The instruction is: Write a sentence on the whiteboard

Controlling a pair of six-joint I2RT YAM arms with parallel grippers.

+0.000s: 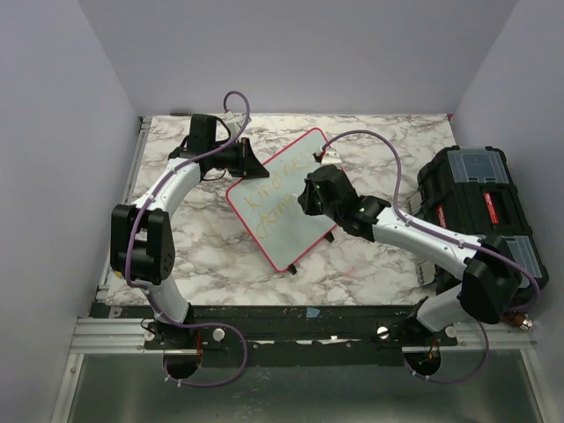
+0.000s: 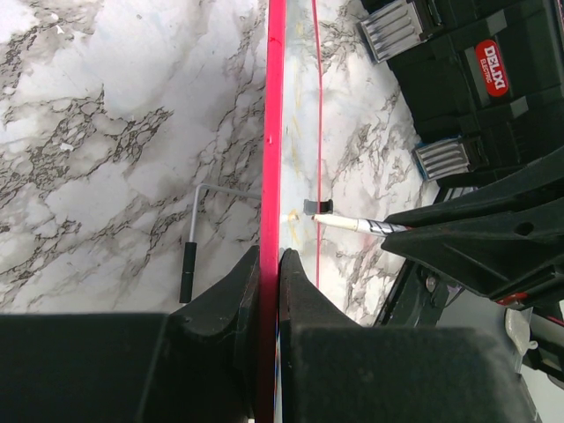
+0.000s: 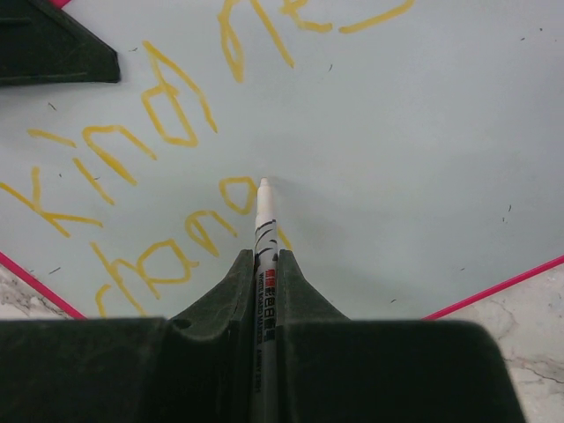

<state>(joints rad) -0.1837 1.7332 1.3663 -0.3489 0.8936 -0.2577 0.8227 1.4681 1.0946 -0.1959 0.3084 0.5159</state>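
Marble table (image 1: 203,256) w/ whiteboard (image 1: 295,236). L claw (image 2: 269,257) pinches its edge. R claw (image 3: 264,264) holds marker (image 3: 263,211), tip by sentence (image 1: 267,199).

In the right wrist view the marker (image 3: 263,220) barrel vanishes between the fingers of the right hand (image 3: 264,257), and the sentence (image 3: 181,132) is cut off at the top and left edges. From above, that hand covers the marker and the right end of the lower line, and the yellow letters are faint but readable. The left wrist view shows the whiteboard (image 2: 271,132) edge-on, its face barely visible. The black toolbox (image 2: 493,79) runs off the upper right.
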